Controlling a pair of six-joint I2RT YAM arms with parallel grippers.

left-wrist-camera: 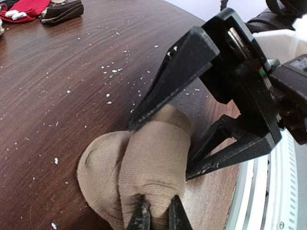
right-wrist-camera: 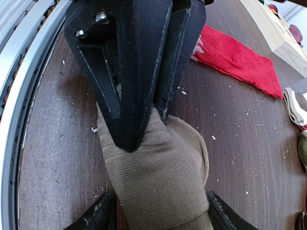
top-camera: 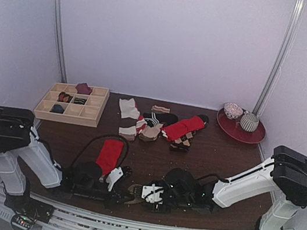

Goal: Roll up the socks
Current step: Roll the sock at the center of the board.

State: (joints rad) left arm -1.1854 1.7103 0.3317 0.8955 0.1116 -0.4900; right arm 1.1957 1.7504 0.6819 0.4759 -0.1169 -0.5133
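Top external view hides the tan sock [left-wrist-camera: 144,167] under both arms: left gripper [left-wrist-camera: 158,216] pinches it, right gripper [right-wrist-camera: 156,213] straddles it wide.

Two arms are seen, the tan sock [left-wrist-camera: 144,167], several other socks [top-camera: 109,155], one tray [top-camera: 73,103], one plate [top-camera: 240,129], two bowls.

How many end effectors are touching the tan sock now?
2. The left end effector is shut on the tan sock at its near end; the right end effector has one finger on each side of it. Other contact may be hidden.
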